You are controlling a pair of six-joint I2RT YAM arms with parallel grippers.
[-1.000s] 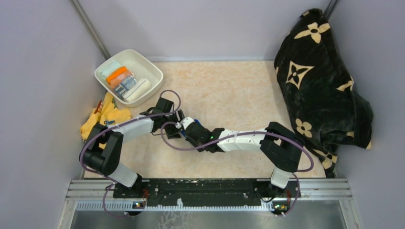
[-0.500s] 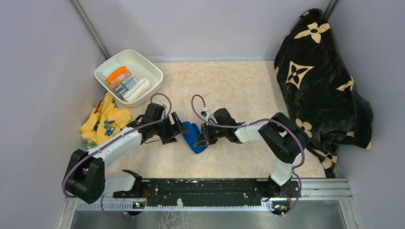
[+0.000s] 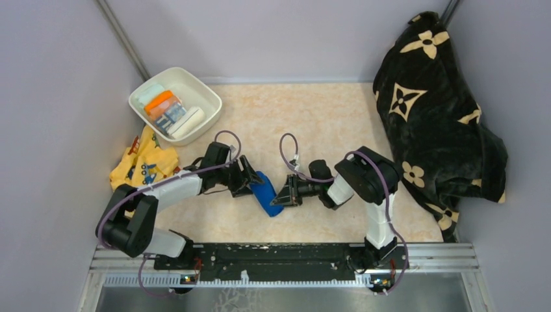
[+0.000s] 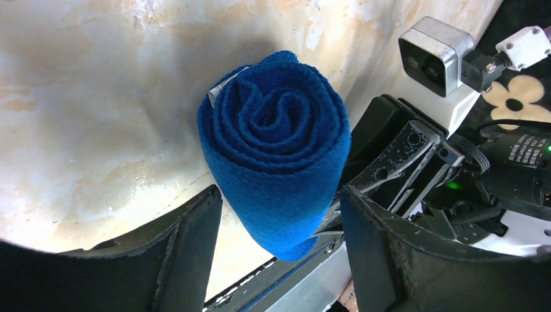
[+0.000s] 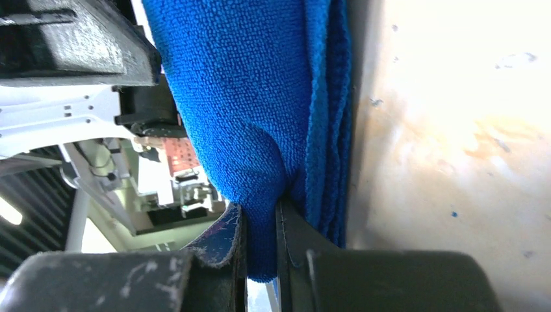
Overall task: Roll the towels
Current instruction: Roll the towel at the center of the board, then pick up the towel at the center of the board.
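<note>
The royal blue towel [image 3: 265, 194] lies rolled up on the table between my two grippers. In the left wrist view its spiral end [image 4: 276, 146] faces the camera. My left gripper [image 4: 279, 224] is open, one finger on each side of the roll, not pressing it; it also shows in the top view [image 3: 250, 181]. My right gripper [image 5: 260, 227] is shut on an outer fold of the blue towel [image 5: 247, 97] at its near right end, also seen in the top view [image 3: 282, 195]. A cream-white roll [image 3: 188, 122] and a printed roll [image 3: 170, 114] lie in the white bin.
The white bin [image 3: 198, 83] stands at the back left with several rolled cloths in it. A yellow printed cloth [image 3: 141, 166] lies left of the left arm. A large black blanket with cream flowers [image 3: 432, 110] fills the right side. Grey walls close in.
The grippers have stayed close together at the towel. The left gripper has closed in on the roll's far end and the right gripper has stayed shut on its near end.
</note>
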